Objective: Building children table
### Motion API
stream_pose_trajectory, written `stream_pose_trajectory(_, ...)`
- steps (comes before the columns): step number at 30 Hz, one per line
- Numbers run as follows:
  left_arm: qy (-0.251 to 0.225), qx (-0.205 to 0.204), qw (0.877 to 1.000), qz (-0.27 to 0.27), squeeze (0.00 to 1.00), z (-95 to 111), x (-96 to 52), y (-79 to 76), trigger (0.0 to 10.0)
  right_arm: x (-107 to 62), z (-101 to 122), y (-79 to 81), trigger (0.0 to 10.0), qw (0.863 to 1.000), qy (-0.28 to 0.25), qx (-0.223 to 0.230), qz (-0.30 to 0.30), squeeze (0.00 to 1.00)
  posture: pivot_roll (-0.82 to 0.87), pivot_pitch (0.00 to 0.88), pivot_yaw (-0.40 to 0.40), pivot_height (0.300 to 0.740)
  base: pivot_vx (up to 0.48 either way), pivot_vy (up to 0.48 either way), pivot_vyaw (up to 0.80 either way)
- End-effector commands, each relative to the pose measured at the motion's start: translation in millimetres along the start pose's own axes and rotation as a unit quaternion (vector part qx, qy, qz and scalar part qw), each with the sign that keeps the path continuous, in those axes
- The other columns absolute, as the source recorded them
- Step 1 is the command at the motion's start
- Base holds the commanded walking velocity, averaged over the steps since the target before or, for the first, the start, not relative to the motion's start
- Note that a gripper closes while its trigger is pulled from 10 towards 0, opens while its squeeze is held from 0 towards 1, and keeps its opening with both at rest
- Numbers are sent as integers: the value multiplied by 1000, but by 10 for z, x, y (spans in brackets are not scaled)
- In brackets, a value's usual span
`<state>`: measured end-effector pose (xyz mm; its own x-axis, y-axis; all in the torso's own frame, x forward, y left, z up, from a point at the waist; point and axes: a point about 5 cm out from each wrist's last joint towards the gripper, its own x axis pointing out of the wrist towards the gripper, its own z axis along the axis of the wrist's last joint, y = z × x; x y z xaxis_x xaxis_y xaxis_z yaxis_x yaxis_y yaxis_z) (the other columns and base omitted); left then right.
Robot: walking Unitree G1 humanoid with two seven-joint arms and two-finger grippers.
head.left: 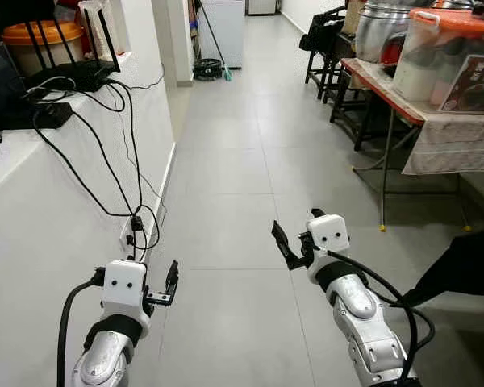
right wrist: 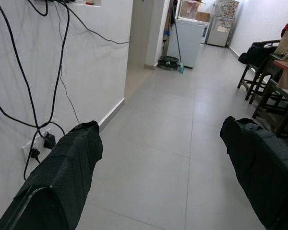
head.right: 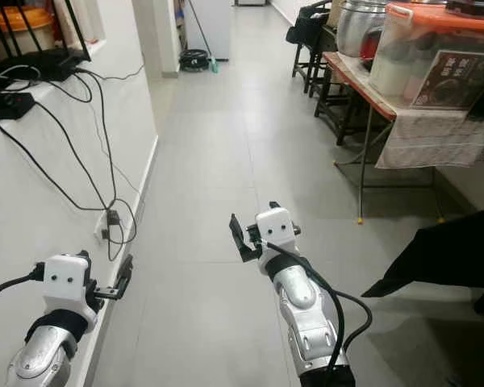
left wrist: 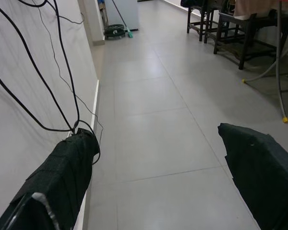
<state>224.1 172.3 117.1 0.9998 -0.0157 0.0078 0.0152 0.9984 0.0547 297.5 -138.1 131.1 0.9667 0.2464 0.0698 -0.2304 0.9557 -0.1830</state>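
1. Handling is a matter of judgement, since no children's table or loose part of one can be made out in the corridor. Such a kit is probably stiff flat panels and legs, light to moderate in weight and smooth enough to slip, so edges or leg ends would be the likely places to take hold.

2. Left gripper (head.left: 171, 286) hangs at about 7 o'clock in the head view, just beside the white wall (head.left: 56, 201); its two black fingers (left wrist: 62, 177) stand wide apart with nothing between them.

3. Right gripper (head.left: 286, 246) sits at about 5 o'clock, over bare grey floor tiles (head.left: 226, 177); its fingers (right wrist: 67, 177) are likewise spread and empty.

4. Counts: two grippers, both holding nothing; zero table parts in sight.

5. At 10 o'clock, one black router (head.left: 68, 68) with upright antennas sits on the wall ledge, and several black cables (head.left: 105, 161) drop from it to a wall socket (head.left: 131, 234) near the left arm.

6. At 2 o'clock stands one cloth-covered table (head.left: 436, 129) carrying a clear bin with an orange lid (head.left: 452, 56) and metal pots (head.left: 379, 32); dark chairs (head.left: 327, 48) stand beyond it.

7. At 12 o'clock, far down the corridor, one white appliance (head.left: 224, 28) stands with a broom (head.left: 218, 48) leaning beside it.
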Motion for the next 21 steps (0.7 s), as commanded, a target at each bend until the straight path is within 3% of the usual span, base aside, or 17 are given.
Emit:
stream_pose_trajectory(1, 19, -6, 1000, 4, 0, -67, -5, 9, 10000, 11, -7, 1, 10000, 1000, 4, -3, 1, 0, 46, 0, -39, 740, 0, 0, 0)
stream_pose_trajectory(17, 46, 4, 999, 9, 0, -158, -110, 130, 10000, -75, -84, -35, 10000, 999, 44, -2, -10, 0, 39, 0, -35, 740, 0, 0, 0)
stream_pose_trajectory(21, 54, 0, 999, 1, 0, -174, -123, 133, 10000, -111, -120, -20, 10000, 999, 52, -3, -4, 0, 41, 0, -38, 720, 0, 0, 0)
